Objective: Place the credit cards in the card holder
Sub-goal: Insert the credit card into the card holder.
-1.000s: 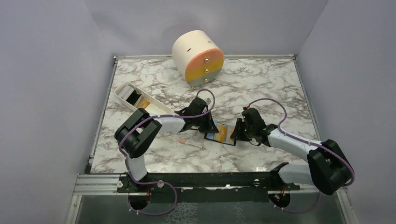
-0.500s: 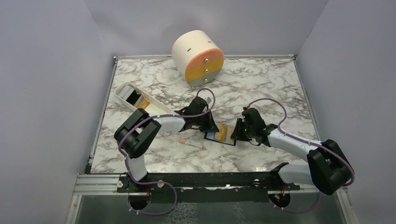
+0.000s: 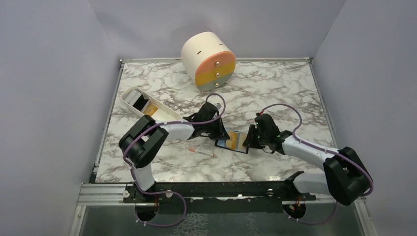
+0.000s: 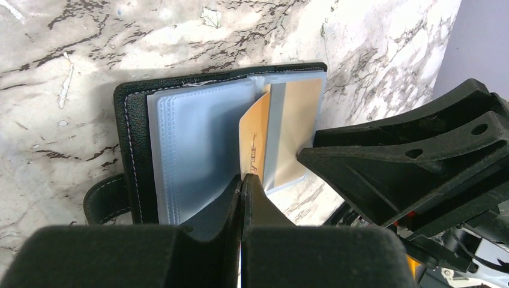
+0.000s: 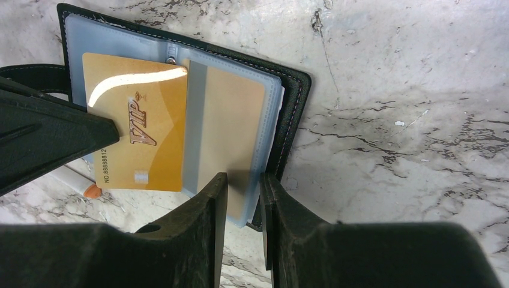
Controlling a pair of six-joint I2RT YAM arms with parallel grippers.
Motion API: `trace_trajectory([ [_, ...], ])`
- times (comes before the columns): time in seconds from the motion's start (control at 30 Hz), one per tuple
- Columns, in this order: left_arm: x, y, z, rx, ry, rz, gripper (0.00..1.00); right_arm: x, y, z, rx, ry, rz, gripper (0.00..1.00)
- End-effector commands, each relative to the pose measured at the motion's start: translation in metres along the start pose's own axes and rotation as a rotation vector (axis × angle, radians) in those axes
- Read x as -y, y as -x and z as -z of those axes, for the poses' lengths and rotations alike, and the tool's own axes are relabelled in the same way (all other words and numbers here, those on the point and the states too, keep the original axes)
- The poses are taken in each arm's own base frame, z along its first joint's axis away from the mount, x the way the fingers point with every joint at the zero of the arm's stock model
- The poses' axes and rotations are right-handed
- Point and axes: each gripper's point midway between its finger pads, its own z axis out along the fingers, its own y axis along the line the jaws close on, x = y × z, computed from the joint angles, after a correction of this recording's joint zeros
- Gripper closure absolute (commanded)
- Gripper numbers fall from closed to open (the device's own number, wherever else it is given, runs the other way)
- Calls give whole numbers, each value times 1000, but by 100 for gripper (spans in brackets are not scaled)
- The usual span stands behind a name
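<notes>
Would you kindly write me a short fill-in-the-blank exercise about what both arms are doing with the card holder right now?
1. The card holder lies ____ on the marble table.
2. The left gripper pinches a gold card printed with the letters ____.
3. The jaws of the right gripper are part open around a clear ____ of the holder.
4. A round drawer box stands at the ____ of the table.

Missing words: open; VIP; sleeve; back

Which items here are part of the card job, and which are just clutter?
Job: gold card pinched by left gripper; card holder, open; right gripper at its sleeve.
Clutter: drawer box, white tray, stick.
</notes>
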Motion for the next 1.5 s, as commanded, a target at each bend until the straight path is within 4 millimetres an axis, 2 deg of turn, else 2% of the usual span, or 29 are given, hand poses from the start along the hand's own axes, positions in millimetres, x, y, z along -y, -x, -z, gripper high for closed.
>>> trace_trajectory([
  [0.0, -9, -6, 1, -3, 34, 11, 100, 3, -3, 1, -15, -17, -7, 73],
  [0.23, -3, -7, -8, -50, 7, -17, 100, 3, -3, 0, -17, -14, -4, 73],
  [0.47, -21, 0, -6, -42, 63, -17, 100, 2, -2, 0, -13, -9, -2, 73],
  [0.6, -20, 3, -8, -35, 52, -13, 100, 2, -3, -1, -14, -7, -4, 73],
  [0.73, -16, 0, -12, -28, -1, 25, 100, 1, -3, -2, -14, -4, -9, 73],
  [1.1, -25, -7, -19, -36, -2, 49, 100, -1, -3, -1, -12, 5, -22, 73],
  [1.47, -17, -17, -23, -72, -22, -28, 100, -3, 2, 0, 3, 5, -20, 73],
])
